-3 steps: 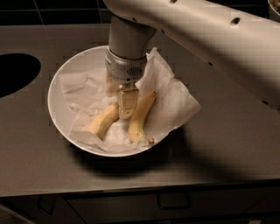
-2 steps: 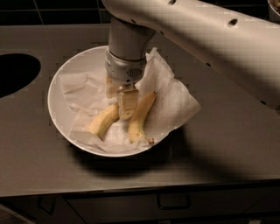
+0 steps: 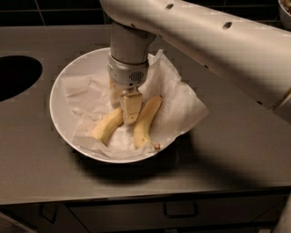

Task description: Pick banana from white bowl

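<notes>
The white bowl [image 3: 61, 113] sits on the dark counter and is lined with crumpled white paper [image 3: 182, 107]. Two bananas lie in it. The banana [image 3: 108, 127] is the paler, plumper one on the left, pointing down-left. A slimmer, deeper-yellow banana [image 3: 146, 120] with a brown stub lies to its right. My gripper [image 3: 129, 107] reaches straight down into the bowl from the big white arm [image 3: 204, 41]. Its tip is between the two bananas, at the upper end of the paler one, which it hides.
A dark round opening [image 3: 13, 75] is cut into the counter at the left. The counter's front edge runs below the bowl, with a drawer handle [image 3: 179, 211] under it. A pale object [image 3: 286, 11] shows at the top right corner.
</notes>
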